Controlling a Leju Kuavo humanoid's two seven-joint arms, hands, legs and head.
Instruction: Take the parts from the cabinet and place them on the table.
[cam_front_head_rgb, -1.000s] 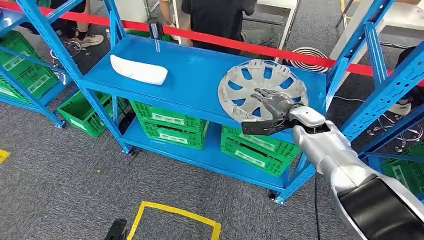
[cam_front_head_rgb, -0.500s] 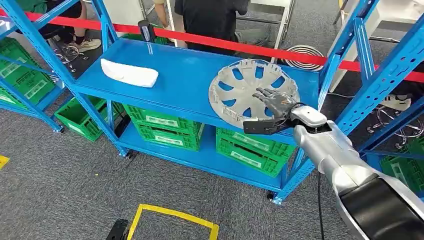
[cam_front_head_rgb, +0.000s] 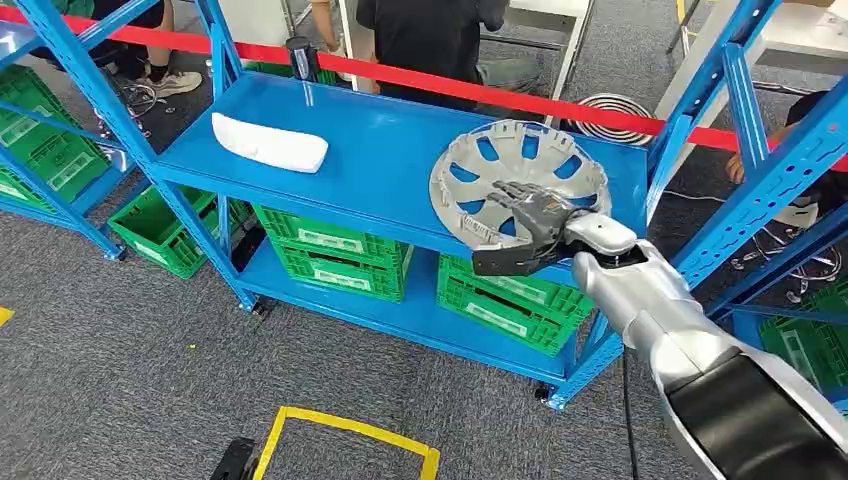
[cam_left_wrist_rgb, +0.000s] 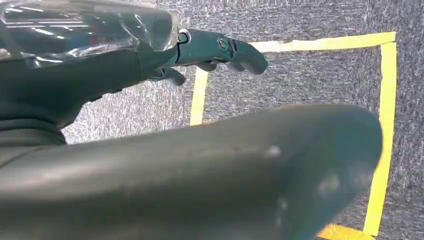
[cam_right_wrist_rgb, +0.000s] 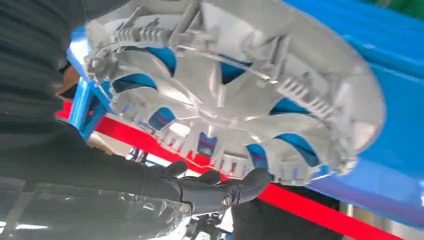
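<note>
A silver hubcap (cam_front_head_rgb: 520, 175) lies inner side up on the right part of the blue cabinet's top shelf (cam_front_head_rgb: 385, 150). Its ribbed inner side (cam_right_wrist_rgb: 240, 95) is seen close up in the right wrist view. My right hand (cam_front_head_rgb: 525, 232) reaches over its near rim, with the fingers (cam_right_wrist_rgb: 220, 187) spread across the spokes and the thumb sticking out at the shelf's front edge. No firm grip shows. A white curved part (cam_front_head_rgb: 270, 143) lies on the same shelf at the left. My left hand (cam_left_wrist_rgb: 215, 47) hangs over the floor, holding nothing.
Green crates (cam_front_head_rgb: 335, 245) fill the lower shelf and stand on the floor at the left (cam_front_head_rgb: 160, 225). Blue uprights (cam_front_head_rgb: 735, 90) frame the shelf's right end. A red barrier tape (cam_front_head_rgb: 520, 95) runs behind, with people beyond it. Yellow tape (cam_front_head_rgb: 350, 430) marks the carpet.
The camera swayed a little. My right hand has slid slightly left and nearer along the hubcap's near rim, its thumb dropping lower; the hubcap stays on the shelf.
</note>
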